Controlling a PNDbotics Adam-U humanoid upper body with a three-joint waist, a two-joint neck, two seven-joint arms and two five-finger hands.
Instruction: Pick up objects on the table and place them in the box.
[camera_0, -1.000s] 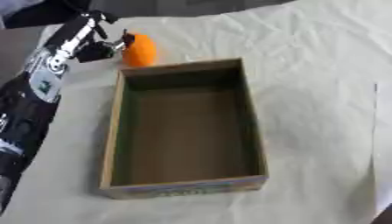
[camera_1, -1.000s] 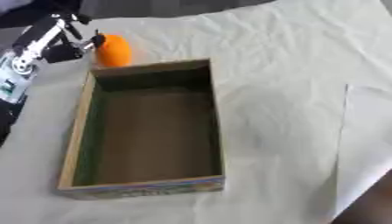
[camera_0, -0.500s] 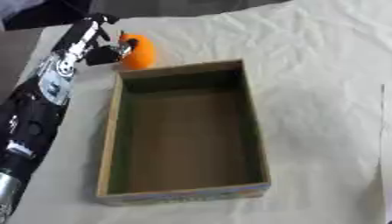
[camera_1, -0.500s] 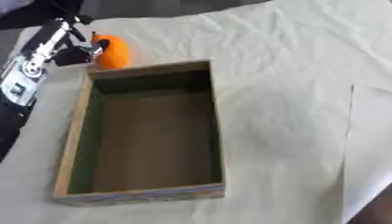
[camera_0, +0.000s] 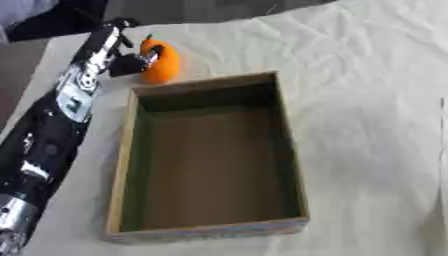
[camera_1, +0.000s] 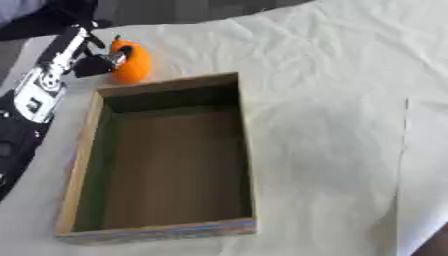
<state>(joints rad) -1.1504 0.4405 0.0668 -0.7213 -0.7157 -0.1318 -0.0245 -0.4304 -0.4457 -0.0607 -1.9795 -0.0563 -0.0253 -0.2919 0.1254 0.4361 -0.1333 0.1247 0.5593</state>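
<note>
A small orange fruit with a dark stem sits on the cloth just beyond the far left corner of the box. My left hand reaches it from the left, with only one dark fingertip in front of its left side. The wooden box lies in the middle of the table, long side running away from me, with nothing inside. My left forearm runs down the left side of the view beside the box. My right hand shows in neither view.
A wrinkled cream cloth covers the table. Its edge or a fold runs down the right side. The table's far edge and dark floor lie just behind the fruit.
My left arm has stretched further toward the fruit and the fingers have stayed open beside it. The fruit and box have stayed in place.
</note>
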